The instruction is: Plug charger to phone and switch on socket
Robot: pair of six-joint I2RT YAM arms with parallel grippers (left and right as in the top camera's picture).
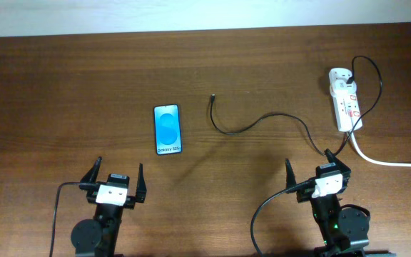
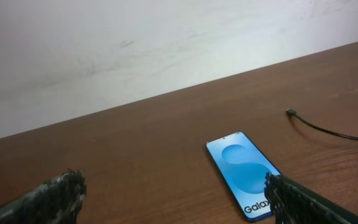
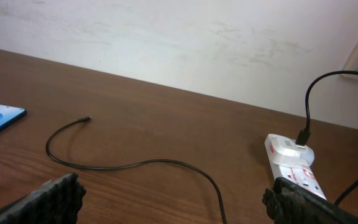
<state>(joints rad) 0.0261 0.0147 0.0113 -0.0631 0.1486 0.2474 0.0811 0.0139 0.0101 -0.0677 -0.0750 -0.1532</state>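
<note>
Both claws stand wide open and hold nothing, the left claw (image 1: 118, 171) below the phone (image 1: 168, 129) and the right claw (image 1: 308, 163) below the socket (image 1: 344, 100). The phone lies flat, screen up, with bare bench (image 1: 63, 93) all round; in the left wrist view a finger cuts off its near corner. The charger (image 1: 262, 121) has its tip apart from the phone, to the right; the cable is hard to follow beside the right claw. The socket's near end hides behind a finger in the right wrist view, and its white cord (image 1: 398, 164) runs out of frame.
</note>
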